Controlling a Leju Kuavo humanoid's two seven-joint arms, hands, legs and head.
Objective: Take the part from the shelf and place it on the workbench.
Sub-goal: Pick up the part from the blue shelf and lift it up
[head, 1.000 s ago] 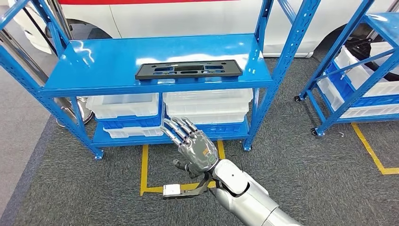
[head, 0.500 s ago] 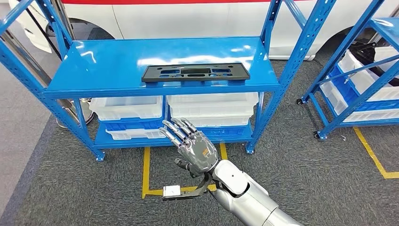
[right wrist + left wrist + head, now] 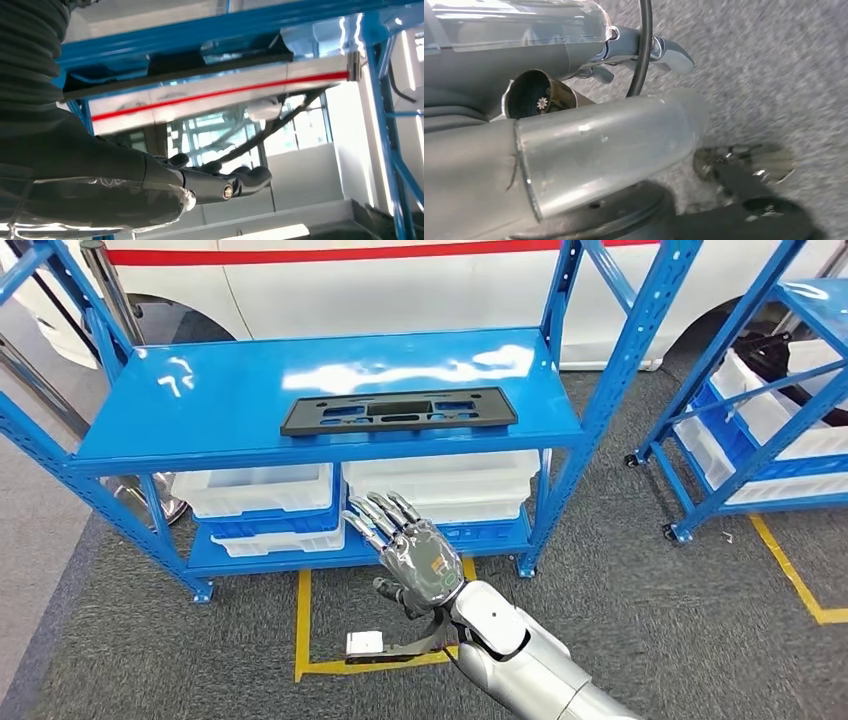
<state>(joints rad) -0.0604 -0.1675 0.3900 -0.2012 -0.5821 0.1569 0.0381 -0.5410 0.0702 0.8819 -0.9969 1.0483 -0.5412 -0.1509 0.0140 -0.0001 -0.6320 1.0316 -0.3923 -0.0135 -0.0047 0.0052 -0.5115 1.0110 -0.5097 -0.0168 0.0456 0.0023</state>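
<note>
The part (image 3: 400, 411) is a long flat black plate with cut-outs. It lies on the top board of the blue shelf (image 3: 200, 400), near the front edge. My right hand (image 3: 412, 555) is raised in front of the shelf, below the top board and short of the part. Its fingers are spread and point toward the shelf, holding nothing. In the right wrist view the same hand (image 3: 210, 185) reaches out with dark fingers straight under the blue shelf edge (image 3: 200, 25). My left hand (image 3: 659, 50) hangs over grey carpet, blurred, and its fingers are hard to make out.
White bins (image 3: 255, 490) fill the shelf's lower level. A second blue rack (image 3: 760, 410) with bins stands to the right. Yellow tape (image 3: 303, 625) marks the grey carpet in front of the shelf. A white vehicle (image 3: 400, 280) with a red stripe is parked behind.
The whole picture has shifted, so the camera moved; the shelf now sits a little lower and further left. My right hand keeps the same spread pose.
</note>
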